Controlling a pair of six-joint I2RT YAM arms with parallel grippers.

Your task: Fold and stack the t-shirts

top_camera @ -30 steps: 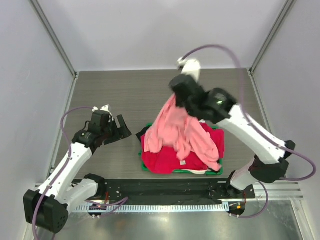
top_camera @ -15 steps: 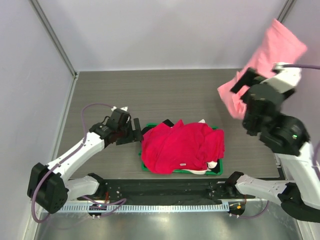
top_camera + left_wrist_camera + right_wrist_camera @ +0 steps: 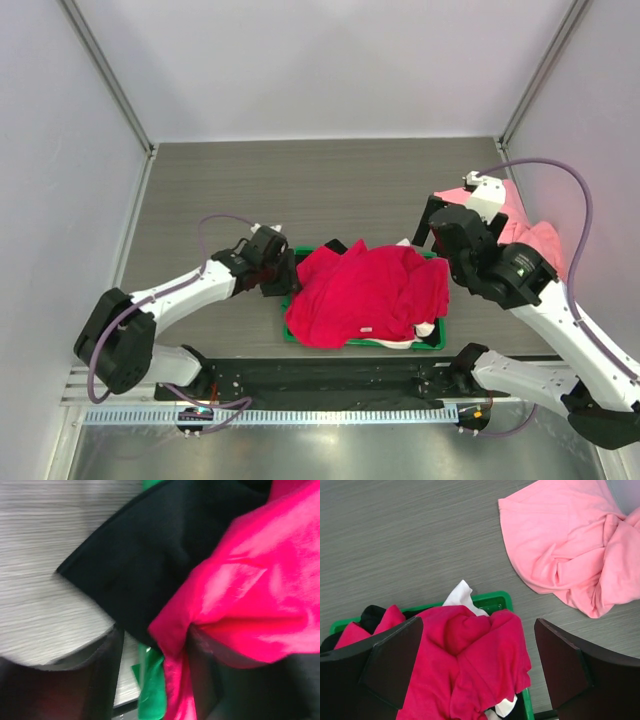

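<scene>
A crimson t-shirt (image 3: 365, 290) lies heaped on top of the pile in the green tray (image 3: 290, 335), with black cloth (image 3: 331, 243) and white cloth (image 3: 403, 243) poking out at the back. The salmon-pink t-shirt (image 3: 528, 238) lies crumpled on the table by the right wall. My left gripper (image 3: 283, 275) is at the pile's left edge. In the left wrist view its jaws (image 3: 152, 640) stand partly apart around a fold of the crimson shirt (image 3: 175, 680), with a gap on the left side. My right gripper (image 3: 477, 630) hangs wide open above the crimson shirt (image 3: 475, 665), holding nothing.
The tray's back right corner (image 3: 495, 600) shows beside the white cloth (image 3: 461, 596). Black cloth (image 3: 150, 555) spills over the tray's left edge (image 3: 150, 695) onto the grey table (image 3: 250, 190). Walls close in on the left, right and back.
The right arm swung the pink shirt off the pile to the right, let it go on the table, and came back open over the tray. The left gripper moved to the pile's edge and narrowed.
</scene>
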